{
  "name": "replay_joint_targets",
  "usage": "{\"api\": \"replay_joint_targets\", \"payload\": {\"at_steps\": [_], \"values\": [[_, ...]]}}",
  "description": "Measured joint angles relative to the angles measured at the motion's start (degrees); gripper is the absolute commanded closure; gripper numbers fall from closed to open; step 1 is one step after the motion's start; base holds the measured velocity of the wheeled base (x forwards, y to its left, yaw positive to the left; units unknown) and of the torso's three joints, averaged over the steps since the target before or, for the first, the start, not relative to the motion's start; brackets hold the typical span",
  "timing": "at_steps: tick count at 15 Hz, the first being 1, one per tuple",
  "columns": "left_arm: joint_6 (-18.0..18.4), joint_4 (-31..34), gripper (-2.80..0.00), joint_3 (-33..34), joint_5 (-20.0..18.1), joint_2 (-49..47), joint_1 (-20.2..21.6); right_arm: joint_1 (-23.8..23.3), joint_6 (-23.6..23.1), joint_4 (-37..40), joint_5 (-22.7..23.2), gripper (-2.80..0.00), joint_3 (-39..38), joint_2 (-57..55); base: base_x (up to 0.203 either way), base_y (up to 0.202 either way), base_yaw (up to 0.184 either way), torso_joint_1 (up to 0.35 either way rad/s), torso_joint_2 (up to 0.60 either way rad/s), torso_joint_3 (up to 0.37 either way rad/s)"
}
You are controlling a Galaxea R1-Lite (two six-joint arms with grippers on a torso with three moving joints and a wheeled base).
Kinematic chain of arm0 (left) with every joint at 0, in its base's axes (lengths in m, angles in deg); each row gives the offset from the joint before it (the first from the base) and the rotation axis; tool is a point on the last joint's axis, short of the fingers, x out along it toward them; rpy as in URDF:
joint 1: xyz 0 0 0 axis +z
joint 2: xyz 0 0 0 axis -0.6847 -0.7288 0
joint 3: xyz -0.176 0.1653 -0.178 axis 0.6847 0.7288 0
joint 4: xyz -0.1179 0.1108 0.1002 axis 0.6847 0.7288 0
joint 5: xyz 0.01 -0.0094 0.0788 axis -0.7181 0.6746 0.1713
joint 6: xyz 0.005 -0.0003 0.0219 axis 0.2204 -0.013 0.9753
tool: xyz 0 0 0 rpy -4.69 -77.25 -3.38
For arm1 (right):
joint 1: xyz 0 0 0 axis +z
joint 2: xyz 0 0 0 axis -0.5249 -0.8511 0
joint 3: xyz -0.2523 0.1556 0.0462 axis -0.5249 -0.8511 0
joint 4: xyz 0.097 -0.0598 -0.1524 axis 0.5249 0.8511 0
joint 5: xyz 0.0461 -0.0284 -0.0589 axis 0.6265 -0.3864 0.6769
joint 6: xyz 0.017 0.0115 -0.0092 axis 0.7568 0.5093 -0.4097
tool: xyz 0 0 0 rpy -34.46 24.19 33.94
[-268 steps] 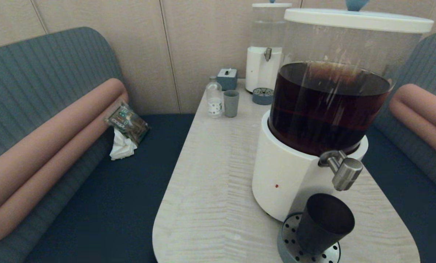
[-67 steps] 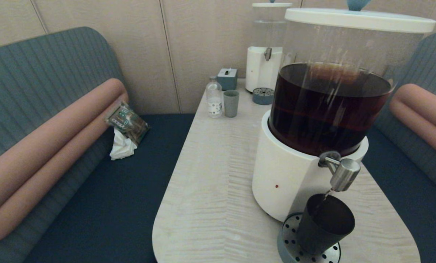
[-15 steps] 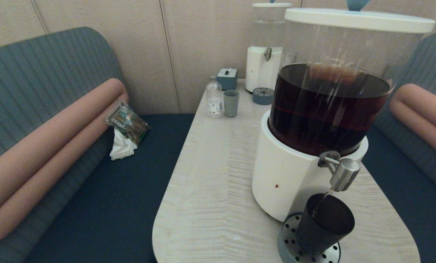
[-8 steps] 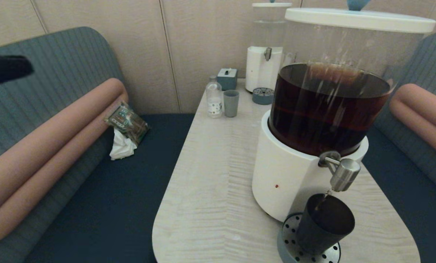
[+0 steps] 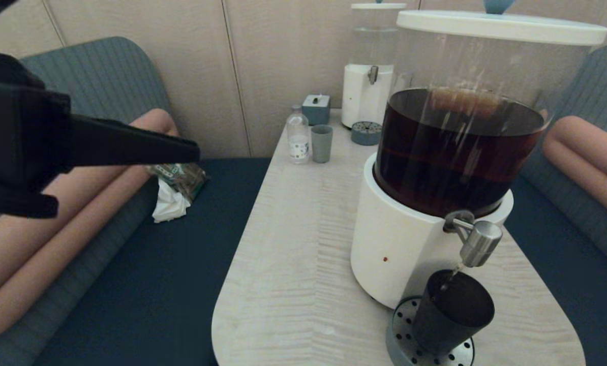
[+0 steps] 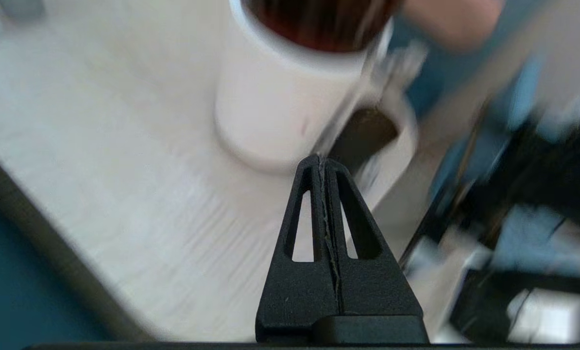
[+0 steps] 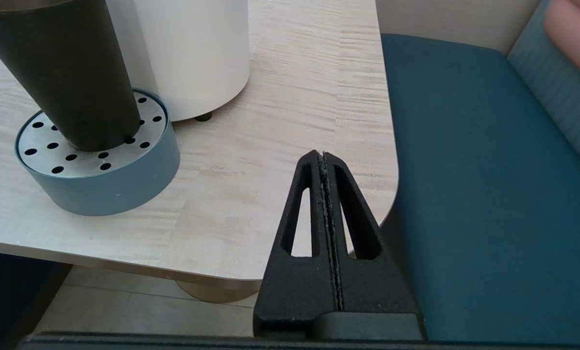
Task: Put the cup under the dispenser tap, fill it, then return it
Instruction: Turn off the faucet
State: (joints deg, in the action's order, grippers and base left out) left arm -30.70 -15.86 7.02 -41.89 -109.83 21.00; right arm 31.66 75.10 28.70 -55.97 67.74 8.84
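The black cup [image 5: 452, 311] [image 7: 71, 73] stands on the round perforated drip tray [image 5: 402, 340] [image 7: 100, 165] under the steel dispenser tap [image 5: 479, 241], from which a thin dark stream runs into it. The tap belongs to the big white-based dispenser [image 5: 410, 244] holding brown liquid. My left gripper [image 5: 194, 150] [image 6: 323, 159] is shut and empty, raised high above the left bench, pointing toward the table. My right gripper [image 7: 322, 155] is shut and empty, low off the table's near right corner, apart from the cup.
At the far end of the table [image 5: 293, 254] stand a grey-green tumbler [image 5: 322, 144], a small bottle [image 5: 298, 134], a grey box [image 5: 316, 109] and a smaller clear-liquid dispenser [image 5: 367, 91]. A snack packet and tissue [image 5: 174, 183] lie on the left bench.
My left arm has swung into the head view from the left, now high and reaching toward the table. The stream keeps running into the cup; cup and right arm have not moved.
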Motion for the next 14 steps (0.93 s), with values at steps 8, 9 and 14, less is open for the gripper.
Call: {"api": "replay_joint_targets", "payload": {"at_steps": [8,9,14], "values": [[26.9,6.4,0.00,-0.8,11.5,-6.8,-9.5,0.0,0.0,0.0,0.0,0.00,0.0,0.0,0.000,0.000,0.000,0.000,0.00,0.000],[26.7,4.5,0.00,-0.7,12.7,-7.6,-11.4,0.0,0.0,0.0,0.0,0.00,0.0,0.0,0.000,0.000,0.000,0.000,0.00,0.000],[26.0,0.7,0.00,-0.6,17.1,-11.0,-20.4,0.0,0.0,0.0,0.0,0.00,0.0,0.0,0.000,0.000,0.000,0.000,0.00,0.000]]}}
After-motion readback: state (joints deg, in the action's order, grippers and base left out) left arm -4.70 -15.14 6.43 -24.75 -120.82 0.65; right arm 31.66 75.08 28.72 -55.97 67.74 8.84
